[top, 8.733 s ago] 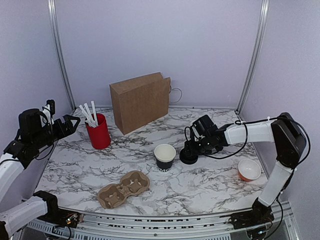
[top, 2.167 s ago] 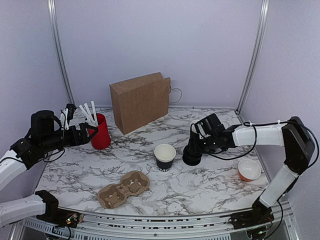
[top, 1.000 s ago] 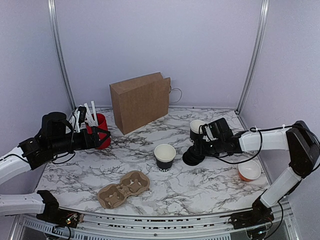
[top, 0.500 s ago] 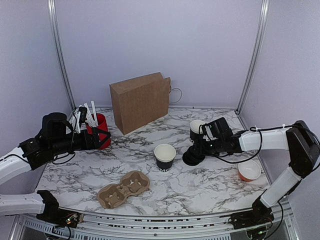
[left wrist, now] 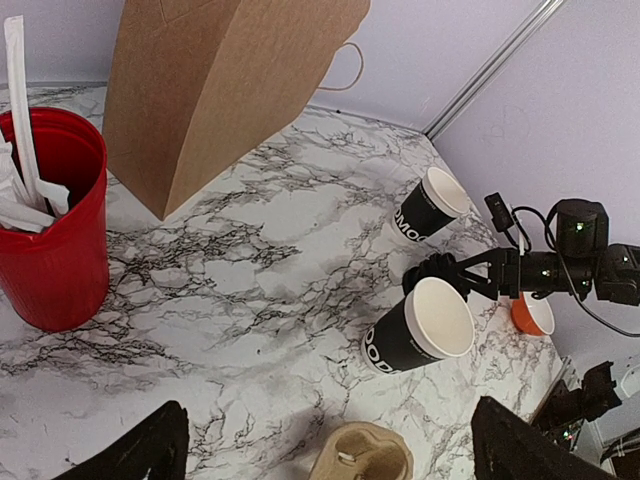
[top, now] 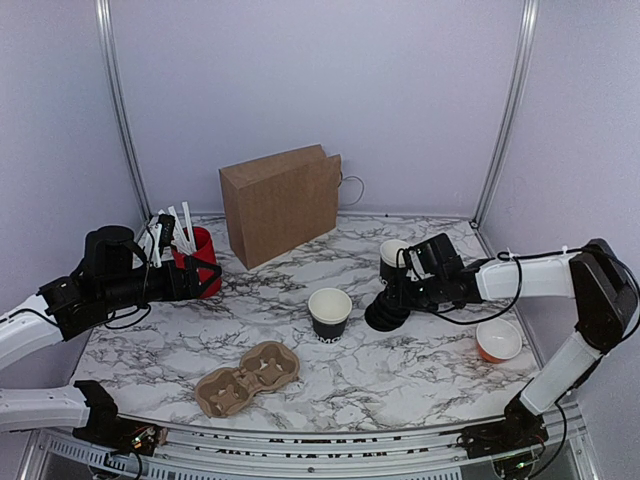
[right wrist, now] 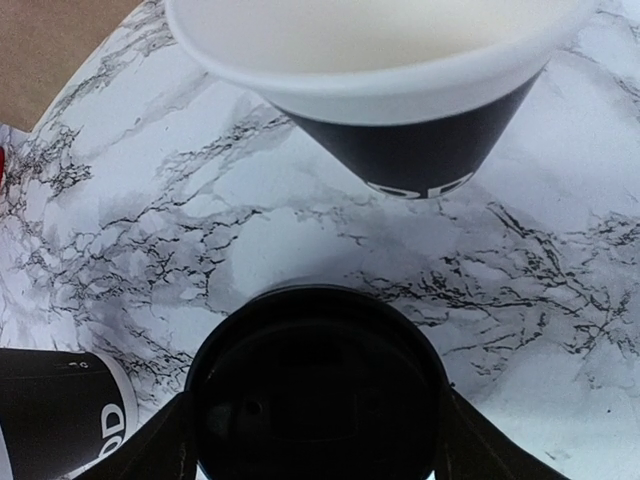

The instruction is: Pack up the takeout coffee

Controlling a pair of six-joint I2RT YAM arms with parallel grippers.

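The cardboard carrier (top: 248, 377) lies nearest. Much as a second ago, the right hand (top: 388, 308) straddles the stack of black lids on the bench (top: 420, 375), beside an open cup (top: 329, 312) showing only white lining; whether it grips or merely flanks it, I cannot tell. The left hand (top: 207, 277), spread wide, sits by the red cup (left wrist: 55, 230) holding white sticks (left wrist: 20, 110). Behind stands the paper bag (top: 282, 205).

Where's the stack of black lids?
In the top view the stack of black lids stands right of centre on the marble table, between the right end effector's fingers, just right of the open black cup.
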